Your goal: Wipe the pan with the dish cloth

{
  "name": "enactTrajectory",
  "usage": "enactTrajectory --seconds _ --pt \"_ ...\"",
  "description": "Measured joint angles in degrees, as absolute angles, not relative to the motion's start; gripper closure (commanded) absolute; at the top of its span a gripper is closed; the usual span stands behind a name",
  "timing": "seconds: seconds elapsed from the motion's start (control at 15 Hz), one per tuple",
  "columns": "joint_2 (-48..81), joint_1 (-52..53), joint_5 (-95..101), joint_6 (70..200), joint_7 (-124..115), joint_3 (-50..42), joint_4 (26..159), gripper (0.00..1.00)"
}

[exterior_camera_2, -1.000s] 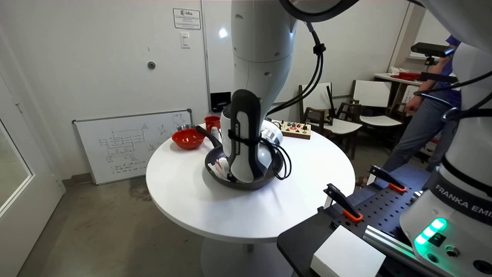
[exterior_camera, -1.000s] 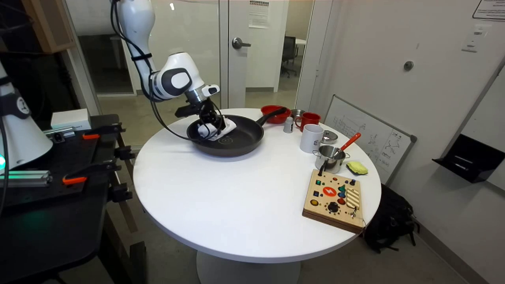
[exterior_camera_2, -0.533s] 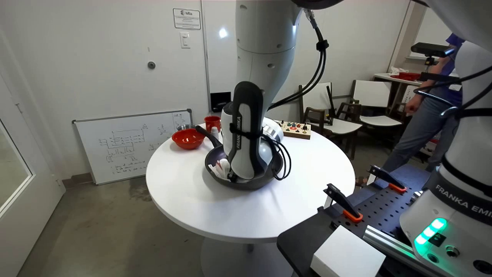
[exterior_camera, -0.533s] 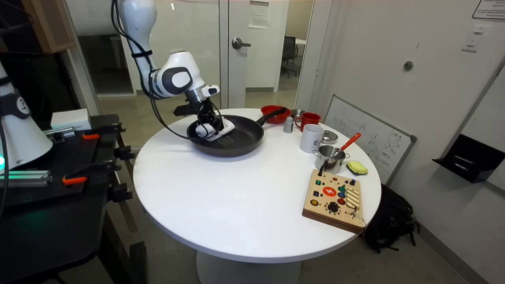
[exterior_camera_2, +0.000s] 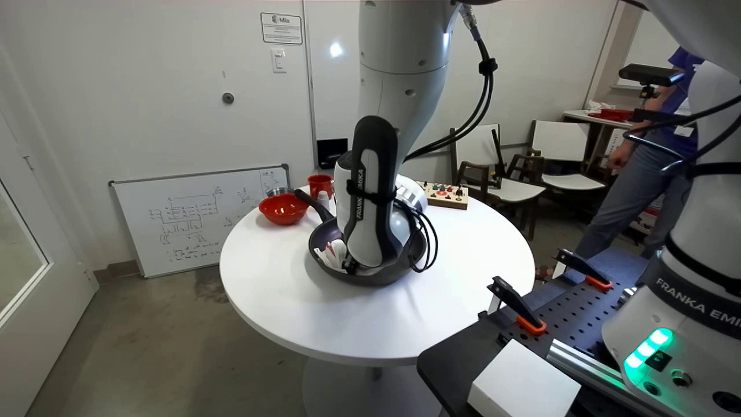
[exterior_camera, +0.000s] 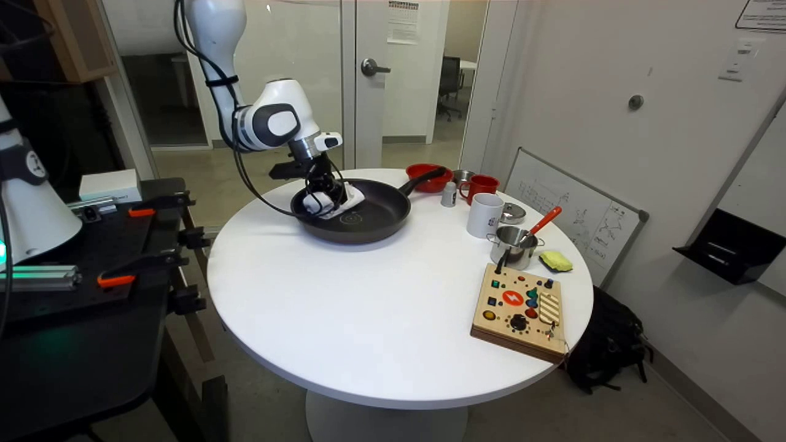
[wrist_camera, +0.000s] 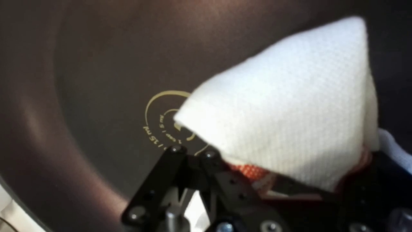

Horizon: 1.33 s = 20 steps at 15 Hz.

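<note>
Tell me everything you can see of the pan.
The pan is wide, round and black, with shallow flared sides and a coated-looking inside printed with gold rings at the center. It sits upright on the white table. Its long handle rises toward the red bowl; contact there is unclear. The dish cloth lies bunched in it, hiding part of the rings in the wrist view.

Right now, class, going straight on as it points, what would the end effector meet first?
Probably the floor of the pan, with the held cloth between; any gap beneath is unclear.
</note>
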State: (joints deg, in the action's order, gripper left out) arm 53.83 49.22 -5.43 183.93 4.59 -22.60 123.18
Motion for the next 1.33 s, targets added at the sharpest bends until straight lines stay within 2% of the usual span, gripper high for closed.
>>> enactTrajectory --seconds 0.73,1.33 --pt "54.34 49.08 -4.30 183.93 3.91 -23.42 121.38 1.00" --pt "62.64 48.15 -1.84 176.20 0.29 -27.46 105.99 1.00"
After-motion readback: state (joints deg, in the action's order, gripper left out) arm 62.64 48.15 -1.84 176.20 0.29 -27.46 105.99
